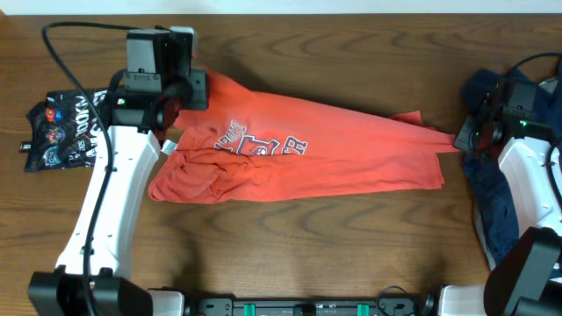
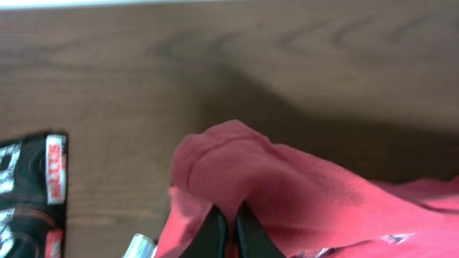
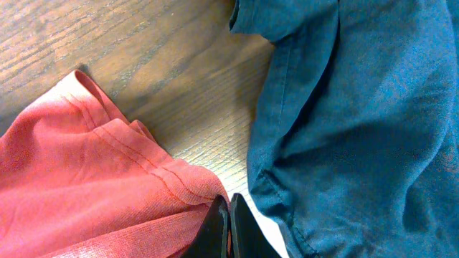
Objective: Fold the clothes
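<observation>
Orange-red T-shirt (image 1: 342, 154) looks soft, light and limp. The left gripper (image 2: 231, 228) pinches its ten-o'clock edge and the right gripper (image 3: 228, 217) its three-o'clock hem, both sound holds.

My worktop (image 1: 290, 237) is matt, grained wood; the T-shirt (image 1: 351, 149) soft matt cloth; the snack bag (image 1: 57, 132) glossy

Soft even light; blurry left-wrist view
</observation>
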You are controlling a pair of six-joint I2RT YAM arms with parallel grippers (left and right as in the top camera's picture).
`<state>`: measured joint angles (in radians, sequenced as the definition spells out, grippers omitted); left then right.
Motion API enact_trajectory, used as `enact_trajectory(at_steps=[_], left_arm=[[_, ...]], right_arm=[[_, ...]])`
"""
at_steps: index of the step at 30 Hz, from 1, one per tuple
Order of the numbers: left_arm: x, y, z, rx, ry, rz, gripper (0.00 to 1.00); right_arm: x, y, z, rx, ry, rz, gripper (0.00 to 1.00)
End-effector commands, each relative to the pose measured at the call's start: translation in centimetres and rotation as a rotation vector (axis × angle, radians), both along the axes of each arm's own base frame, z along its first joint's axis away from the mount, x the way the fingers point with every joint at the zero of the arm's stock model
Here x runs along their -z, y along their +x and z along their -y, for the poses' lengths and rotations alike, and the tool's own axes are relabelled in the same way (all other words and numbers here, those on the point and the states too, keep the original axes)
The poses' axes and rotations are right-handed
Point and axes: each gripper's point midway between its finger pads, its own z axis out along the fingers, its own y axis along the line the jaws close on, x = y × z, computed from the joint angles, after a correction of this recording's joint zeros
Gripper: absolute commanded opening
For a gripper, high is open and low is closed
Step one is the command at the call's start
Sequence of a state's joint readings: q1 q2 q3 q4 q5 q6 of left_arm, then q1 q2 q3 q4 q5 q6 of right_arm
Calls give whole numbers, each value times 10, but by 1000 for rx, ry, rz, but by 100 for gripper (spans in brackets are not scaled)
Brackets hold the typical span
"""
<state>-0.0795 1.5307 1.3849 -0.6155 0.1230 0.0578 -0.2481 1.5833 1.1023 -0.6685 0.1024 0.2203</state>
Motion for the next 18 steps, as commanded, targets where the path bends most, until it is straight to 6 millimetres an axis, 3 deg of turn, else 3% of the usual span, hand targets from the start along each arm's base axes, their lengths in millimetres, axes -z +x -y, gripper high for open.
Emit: enact_trajectory(at_steps=[1,8,12,18], left_arm=[[9,-4,-24,-53,113,-29,6],[5,-11,-73,-234,334,-44,6],[9,-17,-76,-240,352,-70,6],[28,-46,-78,-259,349,-211,6]], right_arm=[[1,-4,11,39,-36,-15,1],[3,0,-6,-3,52,-1,1],[6,-4,-14,-19,79,-20,1],[12,-24,-10,4,54,-106,1]])
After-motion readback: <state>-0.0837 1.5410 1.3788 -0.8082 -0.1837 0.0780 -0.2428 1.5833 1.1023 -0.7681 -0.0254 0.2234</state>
